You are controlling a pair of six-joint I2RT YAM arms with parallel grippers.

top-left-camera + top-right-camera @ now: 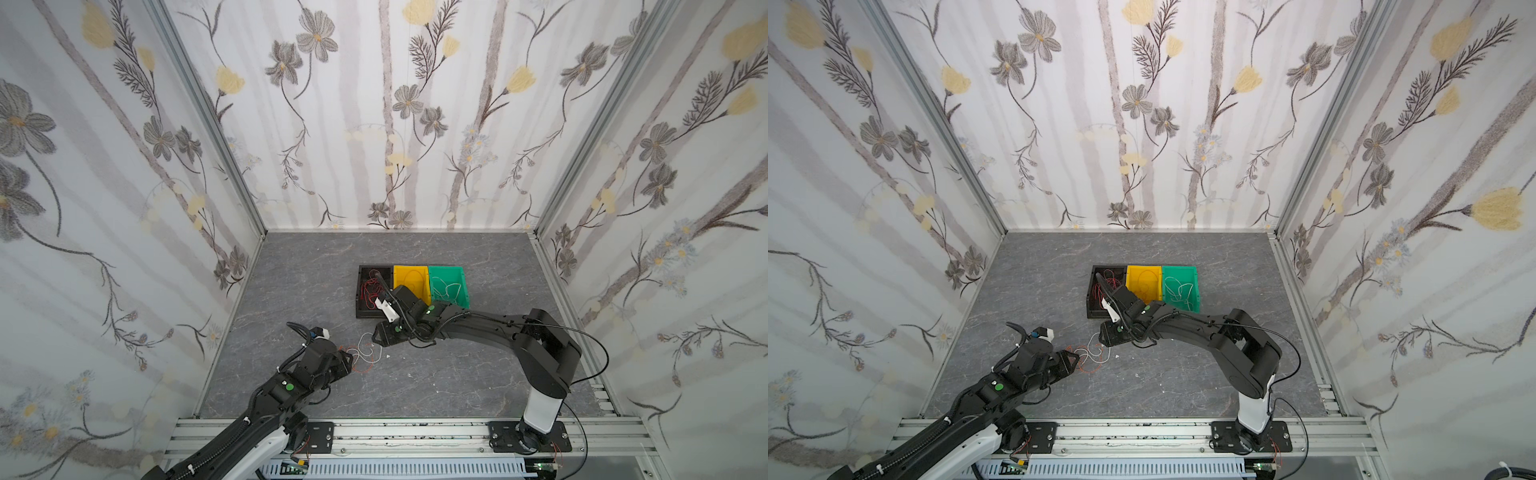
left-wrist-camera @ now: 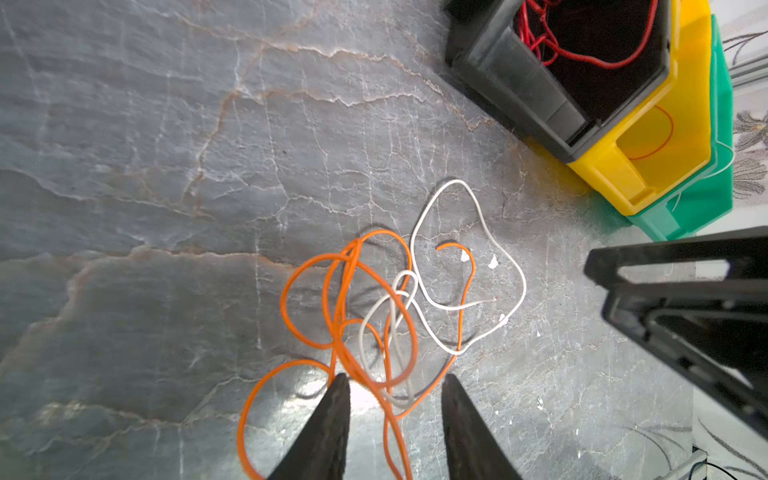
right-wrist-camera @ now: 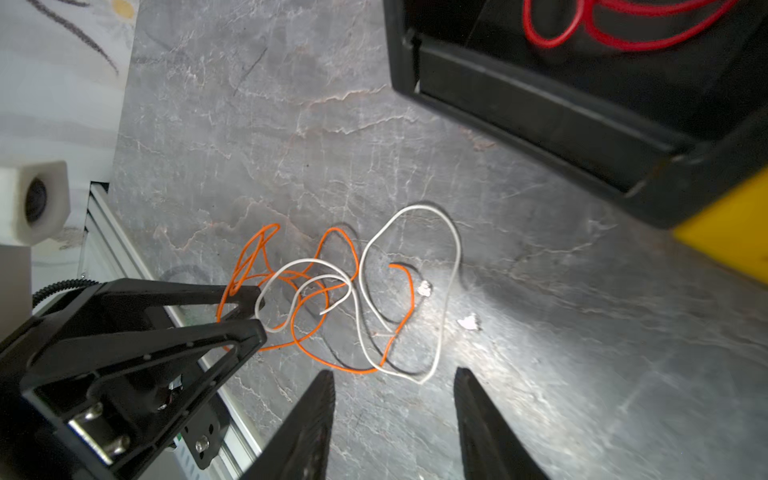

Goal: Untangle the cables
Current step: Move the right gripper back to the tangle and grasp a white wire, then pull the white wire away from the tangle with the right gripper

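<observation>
The grey table [image 1: 457,374] carries a black bin [image 1: 358,291], a yellow bin [image 1: 410,268] and a green bin [image 1: 446,269], side by side. The left gripper [image 2: 395,378] stands open, with orange and white strands passing unclamped between its fingers. The right gripper [image 3: 395,371] is open and empty. The cables [image 2: 392,316] lie knotted on the table between both grippers. Risk: closing on several strands together would likely tighten the knot, and the thin wire may slip free.

Counter [image 1: 291,270] bare along left and far edges. Black bin [image 1: 360,291], yellow bin [image 1: 409,276] and green bin [image 1: 451,278] block mid-counter. Right arm [image 1: 478,328] overhangs their near side. Cables [image 1: 365,357] strewn between left gripper [image 1: 346,358] and right gripper [image 1: 375,339].
</observation>
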